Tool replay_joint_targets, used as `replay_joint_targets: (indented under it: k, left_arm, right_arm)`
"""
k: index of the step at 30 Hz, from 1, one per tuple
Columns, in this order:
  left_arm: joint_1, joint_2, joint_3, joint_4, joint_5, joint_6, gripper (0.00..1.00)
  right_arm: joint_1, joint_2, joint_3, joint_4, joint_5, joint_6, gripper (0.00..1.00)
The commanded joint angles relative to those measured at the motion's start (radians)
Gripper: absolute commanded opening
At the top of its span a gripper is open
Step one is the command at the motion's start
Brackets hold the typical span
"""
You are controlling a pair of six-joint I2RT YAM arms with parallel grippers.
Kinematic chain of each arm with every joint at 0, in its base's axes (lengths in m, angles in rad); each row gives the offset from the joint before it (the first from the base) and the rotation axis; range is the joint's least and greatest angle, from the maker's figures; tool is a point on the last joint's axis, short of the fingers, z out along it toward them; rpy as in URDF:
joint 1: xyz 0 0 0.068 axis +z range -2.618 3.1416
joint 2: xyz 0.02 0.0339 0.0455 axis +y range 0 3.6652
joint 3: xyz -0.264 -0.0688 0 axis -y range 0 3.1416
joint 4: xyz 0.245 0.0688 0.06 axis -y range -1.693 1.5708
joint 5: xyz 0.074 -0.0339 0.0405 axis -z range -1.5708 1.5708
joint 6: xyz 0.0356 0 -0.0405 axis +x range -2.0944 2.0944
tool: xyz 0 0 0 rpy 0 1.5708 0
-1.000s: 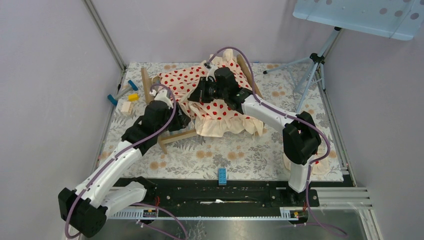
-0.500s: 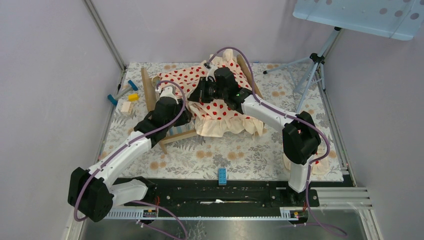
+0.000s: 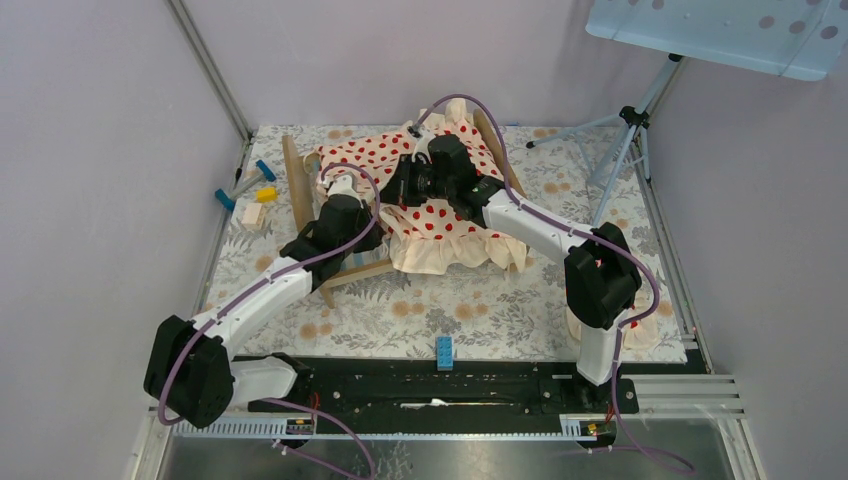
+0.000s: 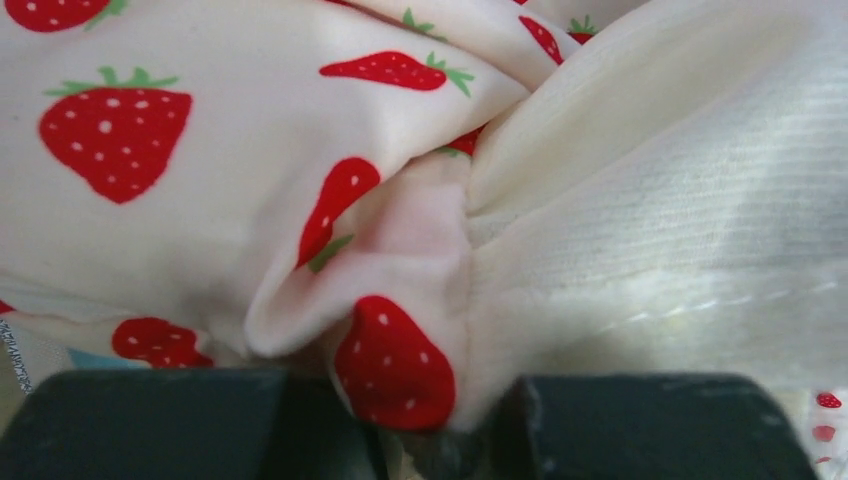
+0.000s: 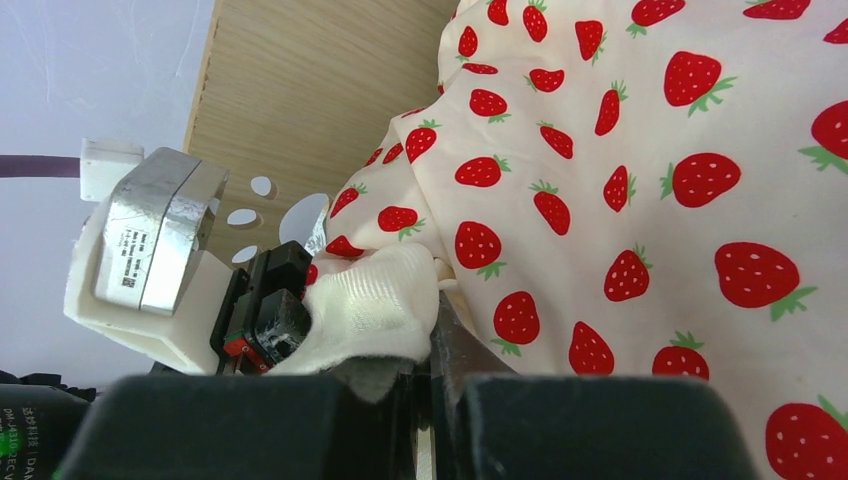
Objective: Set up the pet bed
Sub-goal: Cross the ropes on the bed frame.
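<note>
The pet bed (image 3: pixel 296 186) stands at the back of the table, its light-wood end boards showing at left and right. A cream blanket (image 3: pixel 440 215) with red strawberries is draped over it and hides most of the mattress. My left gripper (image 3: pixel 366 226) is at the blanket's near left part. In the left wrist view a fold of the blanket (image 4: pixel 395 365) sits pinched between its dark fingers (image 4: pixel 150 425). My right gripper (image 3: pixel 396 186) is over the bed's middle, shut on a bunched cream edge of the blanket (image 5: pixel 370 310). An end board (image 5: pixel 310 90) rises behind it.
Small toy blocks (image 3: pixel 250 196) lie at the left edge of the floral mat. A blue block (image 3: pixel 443 351) sits near the front rail. A tripod (image 3: pixel 625 130) stands at the back right. A cream cloth piece (image 3: pixel 648 328) lies partly hidden behind the right arm's base.
My left arm has lowered its gripper at the blanket's near left part, and its jaws have narrowed onto the fabric. The right arm has held still.
</note>
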Motion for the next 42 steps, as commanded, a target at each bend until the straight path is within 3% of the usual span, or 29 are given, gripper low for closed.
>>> replay_joint_targets:
  k: [1, 6, 22, 27, 42]
  left_arm:
    - [-0.001, -0.04, 0.023, 0.007, -0.027, 0.022, 0.15]
    - [-0.001, -0.135, 0.053, -0.108, -0.017, 0.046, 0.15]
    - [-0.001, -0.231, 0.277, -0.64, 0.278, 0.173, 0.13]
    - [-0.001, -0.286, 0.245, -0.71, 0.365, 0.158, 0.05]
    - [-0.001, -0.344, 0.323, -0.775, 0.489, 0.124, 0.09]
  right_arm:
    - [0.005, 0.0, 0.037, -0.004, -0.016, -0.007, 0.0]
    - [0.005, 0.002, 0.036, -0.005, -0.01, -0.01, 0.0]
    - [0.006, 0.011, 0.023, -0.015, -0.037, -0.023, 0.0]
    - [0.007, 0.012, 0.025, -0.023, -0.077, -0.049, 0.0]
    - [0.01, 0.028, 0.022, -0.046, -0.081, -0.06, 0.0]
